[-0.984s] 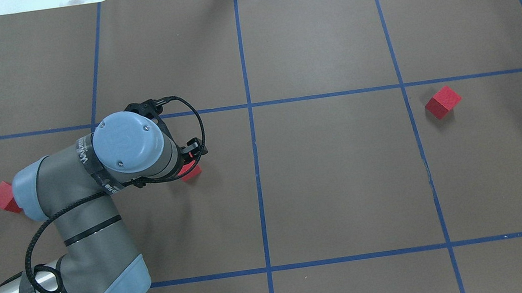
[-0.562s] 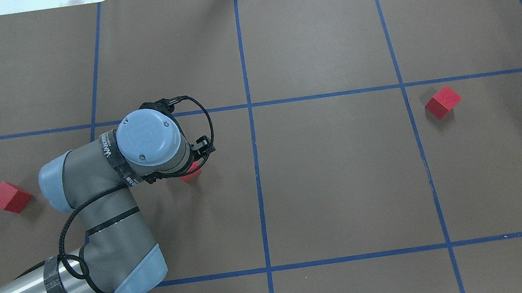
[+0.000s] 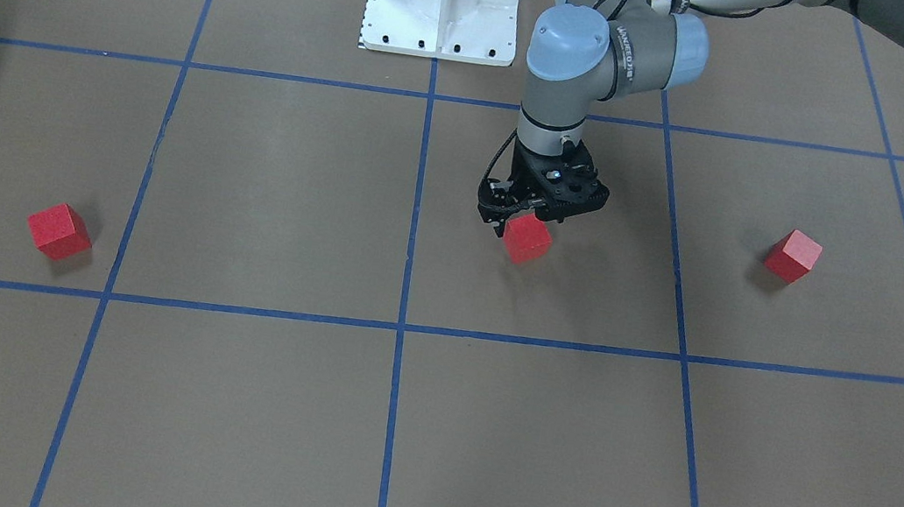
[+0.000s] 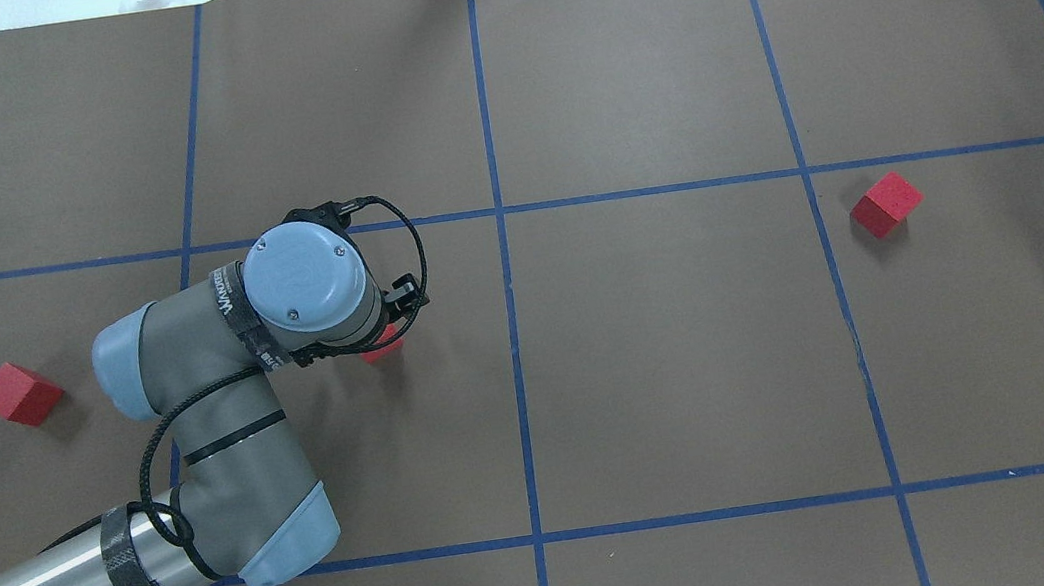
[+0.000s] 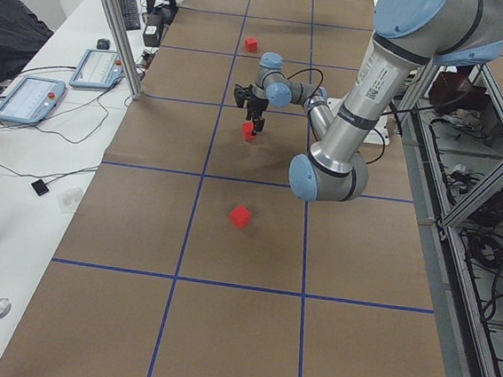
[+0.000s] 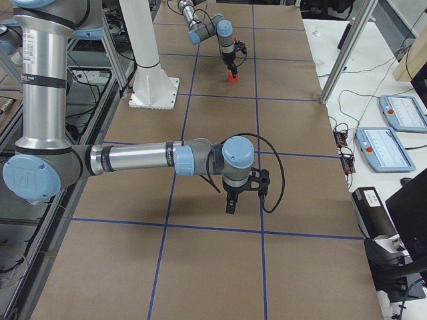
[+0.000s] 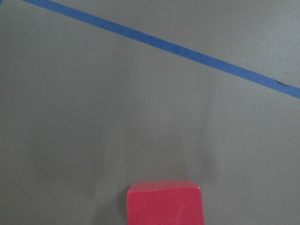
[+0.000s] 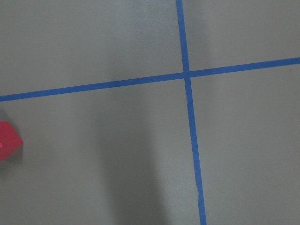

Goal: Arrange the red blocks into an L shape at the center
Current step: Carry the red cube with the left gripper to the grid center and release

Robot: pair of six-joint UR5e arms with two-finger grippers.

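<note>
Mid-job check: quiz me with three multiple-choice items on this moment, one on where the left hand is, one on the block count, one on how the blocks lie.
1. The left hand is down at:
A) the middle red block
B) a bare grid crossing
C) the robot's base

2. How many red blocks lie on the table?
A) two
B) three
C) five

3. The red blocks are:
A) joined in an L
B) stacked
C) apart, none touching

Answers:
1 A: the front-facing view shows the hand right over that block.
2 B: there is the middle one, the right-side block and the left-side block.
3 C: bare table separates all three.
</note>
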